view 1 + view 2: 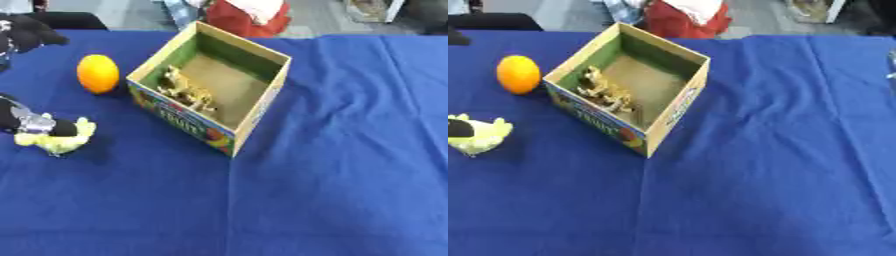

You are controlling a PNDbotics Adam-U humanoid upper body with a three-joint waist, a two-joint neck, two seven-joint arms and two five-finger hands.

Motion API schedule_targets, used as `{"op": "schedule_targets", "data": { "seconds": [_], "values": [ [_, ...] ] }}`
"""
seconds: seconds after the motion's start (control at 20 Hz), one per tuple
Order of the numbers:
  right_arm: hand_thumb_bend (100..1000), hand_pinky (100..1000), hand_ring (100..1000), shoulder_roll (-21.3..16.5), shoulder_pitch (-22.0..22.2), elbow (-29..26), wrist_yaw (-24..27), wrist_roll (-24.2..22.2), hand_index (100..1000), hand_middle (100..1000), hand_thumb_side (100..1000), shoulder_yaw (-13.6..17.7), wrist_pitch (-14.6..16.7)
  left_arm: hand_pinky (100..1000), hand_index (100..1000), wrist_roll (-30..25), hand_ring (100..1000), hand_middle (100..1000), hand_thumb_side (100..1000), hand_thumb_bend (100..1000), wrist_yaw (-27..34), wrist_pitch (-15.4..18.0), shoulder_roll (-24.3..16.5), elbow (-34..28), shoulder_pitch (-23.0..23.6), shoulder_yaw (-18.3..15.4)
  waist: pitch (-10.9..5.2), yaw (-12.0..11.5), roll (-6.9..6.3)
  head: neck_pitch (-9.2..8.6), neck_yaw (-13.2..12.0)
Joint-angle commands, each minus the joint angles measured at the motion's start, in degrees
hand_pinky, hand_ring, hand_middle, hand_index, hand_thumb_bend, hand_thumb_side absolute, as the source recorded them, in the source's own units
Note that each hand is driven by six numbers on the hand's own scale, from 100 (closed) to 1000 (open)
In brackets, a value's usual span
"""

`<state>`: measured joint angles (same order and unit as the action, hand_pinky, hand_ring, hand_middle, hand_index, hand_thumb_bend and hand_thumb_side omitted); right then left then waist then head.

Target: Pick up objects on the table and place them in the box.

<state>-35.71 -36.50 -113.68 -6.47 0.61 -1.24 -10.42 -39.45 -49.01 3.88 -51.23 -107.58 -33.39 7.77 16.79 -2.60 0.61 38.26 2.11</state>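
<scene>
Left hand (26,122) of mine comes in from the left edge, black with a silver part, and it lies against the yellow soft toy (59,140) on the table. Whether my fingers are curled on the toy or only touch it, I cannot tell, because most of the hand is cut off by the edge. At the upper left corner another black shape (26,32) shows over the cloth; I cannot say what it is. My right hand I cannot find in either view.

Near the toy, further from me, lies an orange (98,73), just beside the left wall of the box (254,120). Orange and toy are apart from each other. The box is open on top, made of cardboard with colourful print on the outside, and it stands turned, with one corner toward me. Inside it, on the bottom near the left wall, lies a small brownish-yellow figure (185,92); its form I cannot make out.

Everything stands on a dark blue tablecloth (332,190) with soft folds on the right side. Behind the far edge of the table there is something red and white (249,15) and a grey floor.
</scene>
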Motion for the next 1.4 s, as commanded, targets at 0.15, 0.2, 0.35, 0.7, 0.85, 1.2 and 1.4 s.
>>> {"op": "schedule_targets", "data": {
  "seconds": [0.15, 0.2, 0.35, 0.7, 0.85, 1.2, 1.4],
  "values": [
    [100, 696, 745, -2.0, 0.4, -0.9, 0.3, 0.9, 852, 603, 897, 1.7, -0.2, 713, 992, -3.6, 962, 887, 878, 855, -0.2, -0.2, -1.2, 1.1, -0.8, 0.4, -0.04, 0.1, -0.09, 0.04, -0.3],
    [100, 696, 745, -2.1, 0.6, -0.9, 0.3, 1.0, 852, 603, 907, 1.7, -0.3, 713, 993, -4.2, 963, 888, 876, 857, -0.3, -0.3, -1.1, 1.4, -0.9, 0.5, 0.18, 0.1, -0.07, -0.11, -0.4],
    [100, 697, 744, -2.1, 0.8, -0.9, 0.2, 1.2, 851, 602, 908, 2.0, -0.5, 720, 1000, -6.0, 963, 890, 880, 871, -0.6, -0.8, -0.6, 2.6, -1.0, 0.9, 0.78, 0.1, 0.01, -0.55, -0.5],
    [100, 698, 743, -1.8, 1.5, -0.9, 0.1, 1.7, 850, 601, 911, 2.4, -0.8, 725, 1000, -8.7, 963, 889, 893, 874, -3.4, -2.9, 0.0, 5.5, -1.2, 2.3, 1.22, 0.3, 0.19, -1.23, -1.2],
    [100, 699, 743, -1.4, 1.5, -0.9, 0.1, 1.8, 849, 602, 913, 2.6, -0.9, 717, 995, -8.8, 959, 884, 896, 863, -5.2, -3.6, 0.4, 6.9, -1.3, 3.0, 1.15, 0.4, 0.32, -1.61, -1.4],
    [100, 699, 742, -0.9, 1.7, -0.9, 0.1, 2.2, 846, 601, 910, 2.9, -1.1, 683, 974, -8.0, 943, 864, 879, 791, -7.5, -4.8, 1.9, 12.1, -1.8, 3.8, 1.08, 0.7, 0.66, -2.18, -1.8],
    [100, 699, 742, -0.5, 1.9, -0.9, 0.2, 2.6, 846, 601, 909, 3.1, -1.3, 658, 955, -7.5, 936, 849, 878, 761, -7.8, -4.9, 2.8, 15.1, -2.2, 4.3, 1.18, 0.8, 0.79, -2.43, -2.0]
  ]
}}
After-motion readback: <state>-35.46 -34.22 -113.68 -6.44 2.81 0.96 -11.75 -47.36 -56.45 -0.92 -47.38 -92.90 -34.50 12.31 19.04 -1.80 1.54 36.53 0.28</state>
